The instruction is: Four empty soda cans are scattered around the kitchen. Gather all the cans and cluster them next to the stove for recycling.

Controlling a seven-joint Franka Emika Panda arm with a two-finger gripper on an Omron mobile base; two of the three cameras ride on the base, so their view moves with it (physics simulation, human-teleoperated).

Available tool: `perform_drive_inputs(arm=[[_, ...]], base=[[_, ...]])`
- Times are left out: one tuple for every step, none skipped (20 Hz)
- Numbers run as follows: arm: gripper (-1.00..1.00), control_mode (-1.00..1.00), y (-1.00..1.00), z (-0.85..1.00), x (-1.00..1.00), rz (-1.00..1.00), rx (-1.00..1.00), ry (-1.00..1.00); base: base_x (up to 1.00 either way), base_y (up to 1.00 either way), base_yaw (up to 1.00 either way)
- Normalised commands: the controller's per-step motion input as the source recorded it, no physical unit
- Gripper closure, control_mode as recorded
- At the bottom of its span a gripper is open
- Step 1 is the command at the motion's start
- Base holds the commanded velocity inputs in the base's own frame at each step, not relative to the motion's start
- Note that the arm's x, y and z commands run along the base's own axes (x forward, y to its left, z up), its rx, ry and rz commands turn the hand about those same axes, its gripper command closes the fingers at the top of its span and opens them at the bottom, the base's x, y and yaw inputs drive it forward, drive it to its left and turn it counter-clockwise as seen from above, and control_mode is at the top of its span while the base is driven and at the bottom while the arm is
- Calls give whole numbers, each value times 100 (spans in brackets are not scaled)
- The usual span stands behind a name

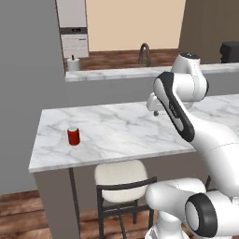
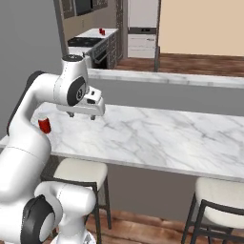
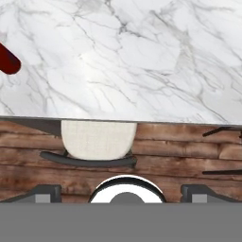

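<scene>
From the left base view: one red soda can upright on the marble counter, near its left end, well apart from my arm; a cream stool below.

From the right base view: my gripper hovers above the counter, the can to its left; the stove far behind, two more red cans beyond it.

From the hand view: my fingers spread wide, holding nothing; can at left edge.

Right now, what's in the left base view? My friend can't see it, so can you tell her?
A small red soda can stands upright near the left end of a white marble counter, apart from the robot's white arm on the right. A cream stool is tucked under the counter, and a sink faucet stands on a farther counter.
</scene>
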Motion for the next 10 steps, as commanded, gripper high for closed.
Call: perform_drive_inputs(arm=[[-100,100,0,0,0,0,0,0],[-100,100,0,0,0,0,0,0],[-100,100,0,0,0,0,0,0],[-100,100,0,0,0,0,0,0],[-100,100,0,0,0,0,0,0],[-100,100,0,0,0,0,0,0],[-100,100,0,0,0,0,0,0],[-100,100,0,0,0,0,0,0],[-100,100,0,0,0,0,0,0],[-100,100,0,0,0,0,0,0]], base=[[0,40,0],[0,41,0],[0,40,0],[0,41,0],[0,41,0],[0,41,0],[0,42,0],[-2,42,0],[-2,41,0],[0,44,0]])
